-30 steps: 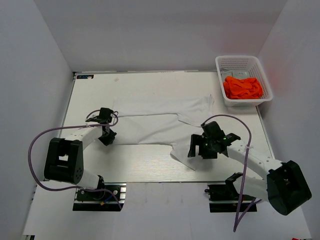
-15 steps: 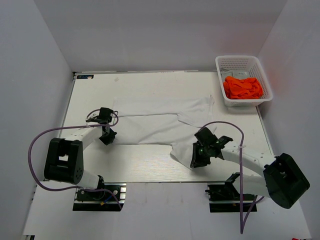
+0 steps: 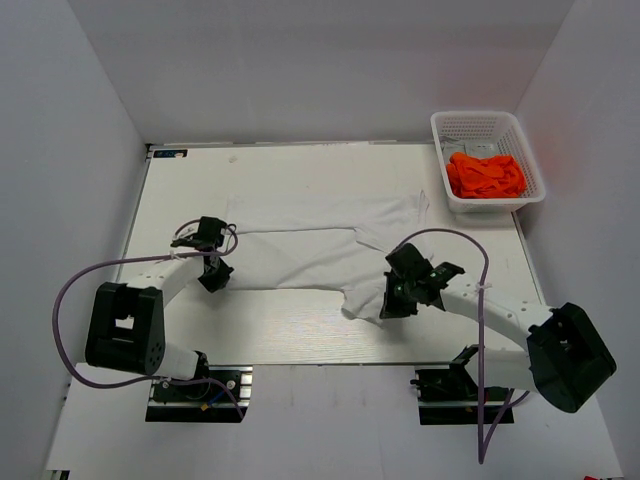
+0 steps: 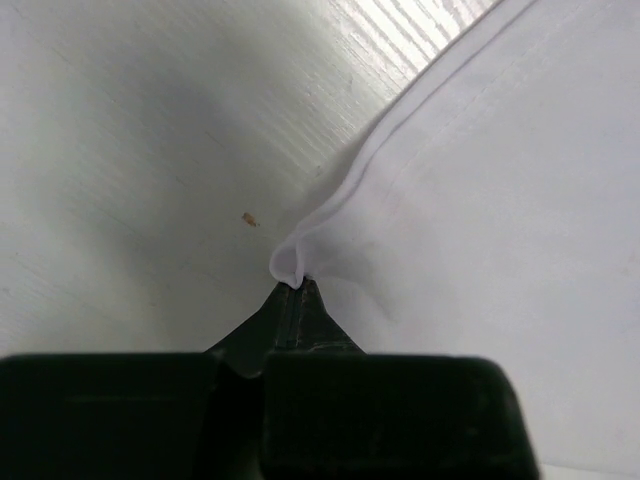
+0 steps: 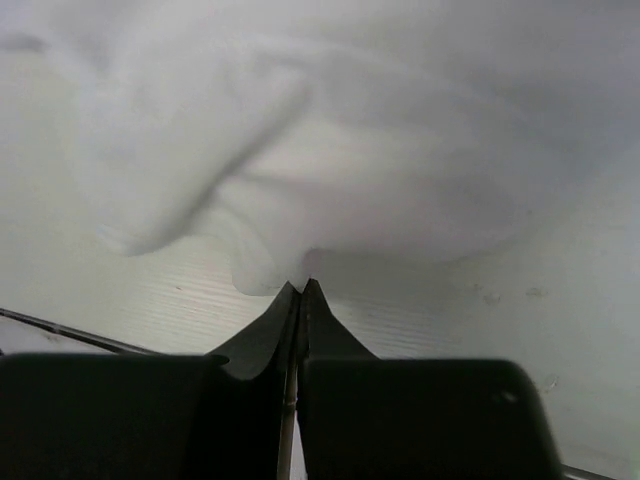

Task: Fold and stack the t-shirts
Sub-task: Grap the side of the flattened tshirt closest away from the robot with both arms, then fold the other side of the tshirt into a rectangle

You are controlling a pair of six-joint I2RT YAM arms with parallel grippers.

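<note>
Two t-shirts are here: the white t-shirt (image 3: 320,235) lies spread across the middle of the table (image 3: 290,335), and the orange t-shirt (image 3: 485,176) sits bunched in the lattice basket (image 3: 483,120) at the far right corner. Both grippers are pinched closed on the white one, the left gripper (image 4: 298,292) on a pucker of its hemmed left edge, the right gripper (image 5: 303,290) on a fold by its near right sleeve. The cloth looks light and limp, likely to sag between holds, so hems and corners seem the best grips.
</note>
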